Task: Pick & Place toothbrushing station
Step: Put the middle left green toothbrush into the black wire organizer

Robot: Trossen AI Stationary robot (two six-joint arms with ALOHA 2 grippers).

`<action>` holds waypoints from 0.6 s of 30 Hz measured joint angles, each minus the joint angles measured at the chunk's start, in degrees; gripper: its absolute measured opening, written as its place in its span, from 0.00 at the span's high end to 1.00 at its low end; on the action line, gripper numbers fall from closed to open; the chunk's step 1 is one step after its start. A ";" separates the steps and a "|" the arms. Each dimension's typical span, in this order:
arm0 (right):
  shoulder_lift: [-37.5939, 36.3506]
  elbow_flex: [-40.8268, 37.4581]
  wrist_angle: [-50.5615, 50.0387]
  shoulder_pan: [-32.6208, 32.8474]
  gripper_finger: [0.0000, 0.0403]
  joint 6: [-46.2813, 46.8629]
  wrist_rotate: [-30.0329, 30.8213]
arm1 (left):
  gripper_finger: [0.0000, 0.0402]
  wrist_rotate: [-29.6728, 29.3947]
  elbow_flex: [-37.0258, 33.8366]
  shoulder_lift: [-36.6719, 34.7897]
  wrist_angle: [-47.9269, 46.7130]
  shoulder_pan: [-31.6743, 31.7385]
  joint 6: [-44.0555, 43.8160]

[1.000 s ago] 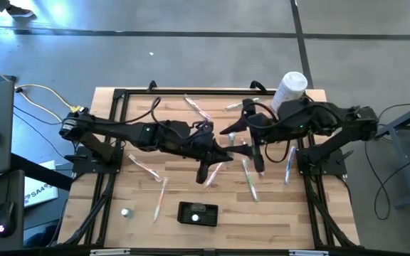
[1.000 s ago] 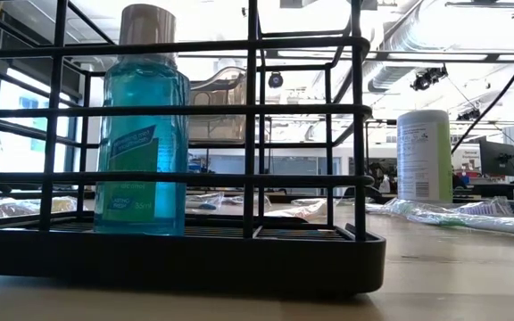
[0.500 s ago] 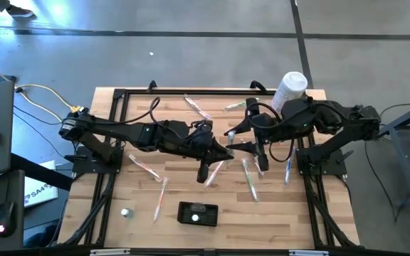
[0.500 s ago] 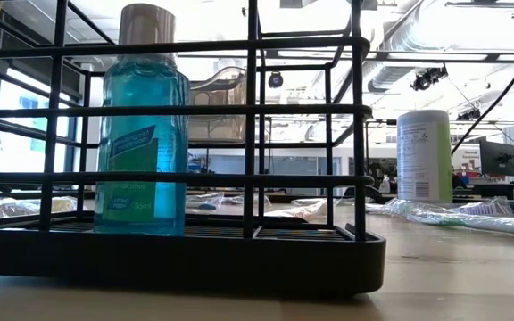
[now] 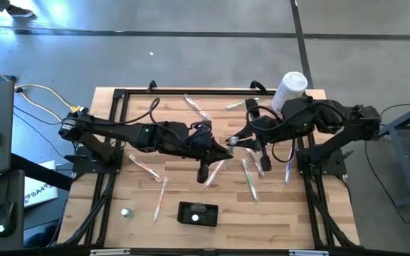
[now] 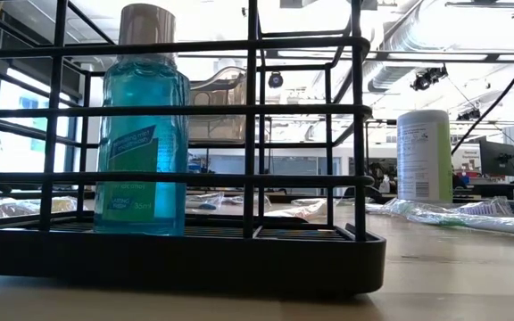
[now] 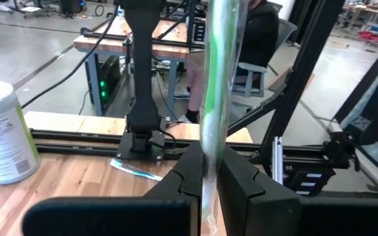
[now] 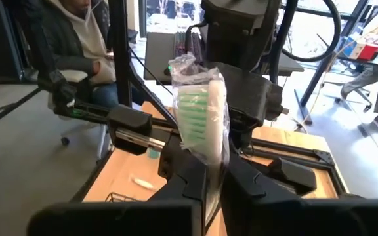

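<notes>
Meanwhile, toothbrushing station [image 5: 197, 213] well apart from both jaws, each clamping a wrapped toothbrush [image 8: 201, 117].

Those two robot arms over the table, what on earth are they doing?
Both arms meet over the middle of the wooden table, each gripping the same wrapped green toothbrush. The left gripper is shut on one end, the right gripper on the bristle end. More wrapped toothbrushes lie scattered around. The black holder near the table's front edge holds a blue mouthwash bottle. A white canister stands at the back.
</notes>
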 joint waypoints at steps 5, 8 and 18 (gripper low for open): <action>-0.50 0.00 -1.19 0.02 0.97 -0.69 -0.18 | 0.92 0.97 0.00 -0.05 -0.85 0.02 -0.55; -1.30 -0.10 -2.77 0.07 0.97 -0.63 -0.51 | 0.80 1.90 0.00 -0.15 -0.79 0.10 -6.45; -6.96 -0.11 -12.53 1.22 0.98 4.55 3.56 | 0.45 0.11 0.00 -0.15 -0.96 0.13 -12.07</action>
